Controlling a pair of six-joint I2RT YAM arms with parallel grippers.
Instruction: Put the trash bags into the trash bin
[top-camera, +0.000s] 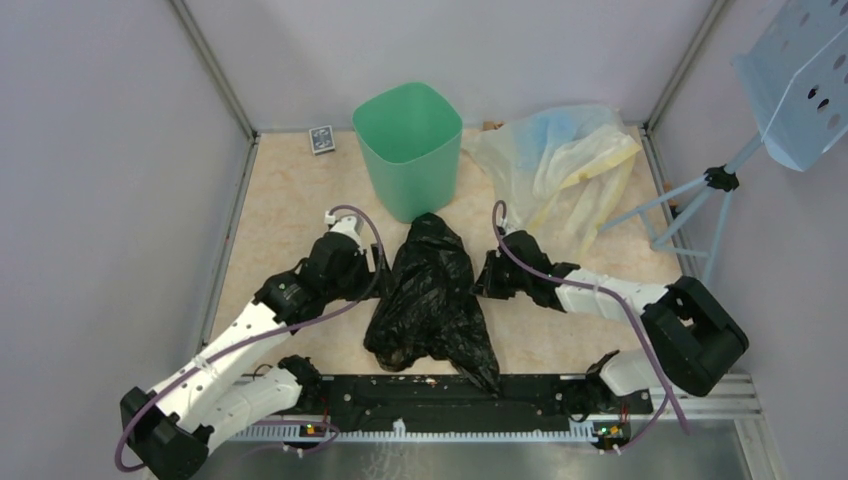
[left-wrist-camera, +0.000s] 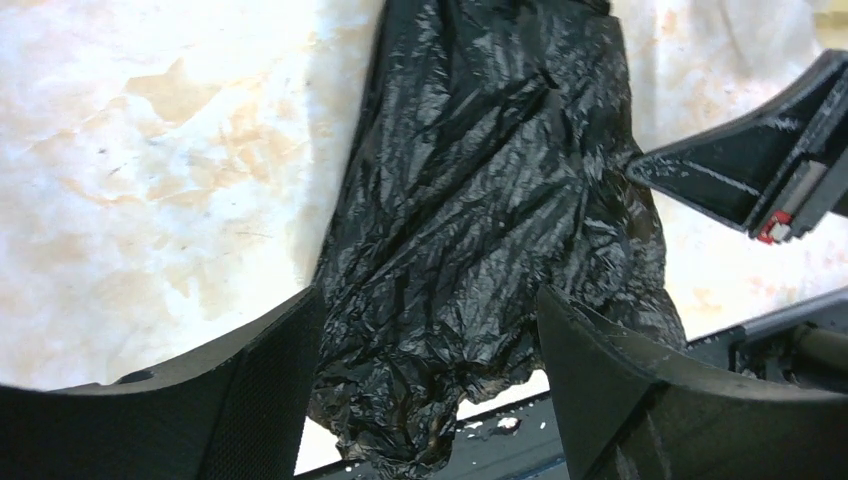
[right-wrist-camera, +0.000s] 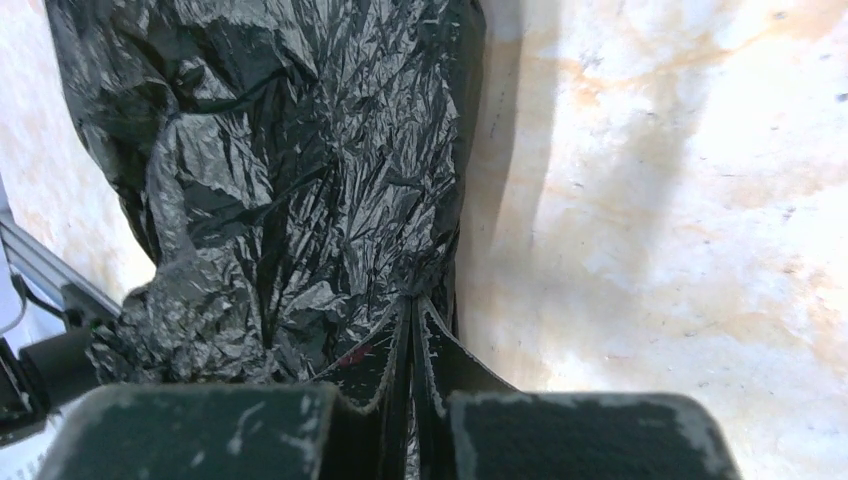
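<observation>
While black bag (top-camera: 432, 290) lies crumpled, glossy | left tool (left-wrist-camera: 428, 300) agape over it | right tool (right-wrist-camera: 412, 302) pinches edge

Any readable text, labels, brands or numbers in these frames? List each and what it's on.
No text is legible.
The small dark card left of the trash bin: patterned face, too small to read.
The trash bag and the bin's walls: no print visible.

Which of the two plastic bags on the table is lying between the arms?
The black bag, crinkled and glossy, in front of the green bin. The pale yellowish bag sits heaped in the far right corner.
</observation>
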